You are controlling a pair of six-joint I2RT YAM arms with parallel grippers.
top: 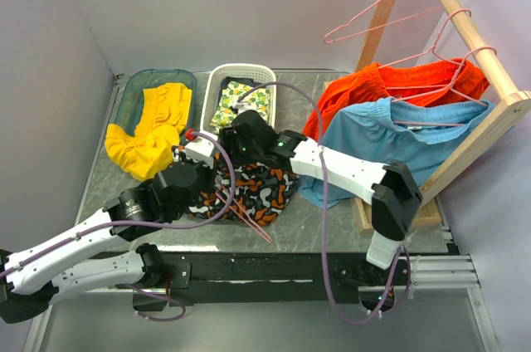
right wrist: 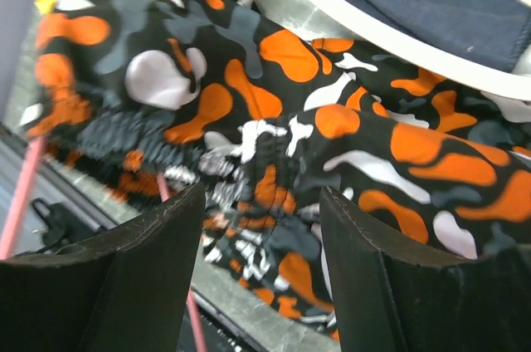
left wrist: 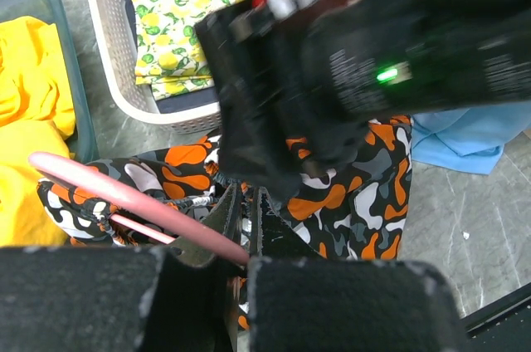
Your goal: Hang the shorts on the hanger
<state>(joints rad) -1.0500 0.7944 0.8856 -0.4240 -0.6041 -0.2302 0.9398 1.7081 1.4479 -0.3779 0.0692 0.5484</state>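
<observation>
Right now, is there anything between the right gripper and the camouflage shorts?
Yes, part of the pink hanger. The right gripper is open just above the camouflage shorts, mostly their fabric showing between its fingers. The pink hanger, held by the left gripper, lies across their edge.

- Top external: high above and behind the arm bases at the frame's bottom, looking down over the whole table [top: 319, 226], with the wooden rack [top: 485, 57] at right.
- Left wrist: close over the shorts [left wrist: 365, 202], facing the white basket [left wrist: 108, 53] at upper left; its own fingers [left wrist: 83, 298] fill the bottom edge.
- Right wrist: nearer still, looking between its fingers [right wrist: 124, 286] at the shorts [right wrist: 249, 103]; the basket rim [right wrist: 431, 57] is at upper right.
- All three views share the shorts [top: 257, 190], the basket [top: 209, 96] and the pink hanger [top: 249, 217] [left wrist: 108, 190] [right wrist: 18, 202].
</observation>
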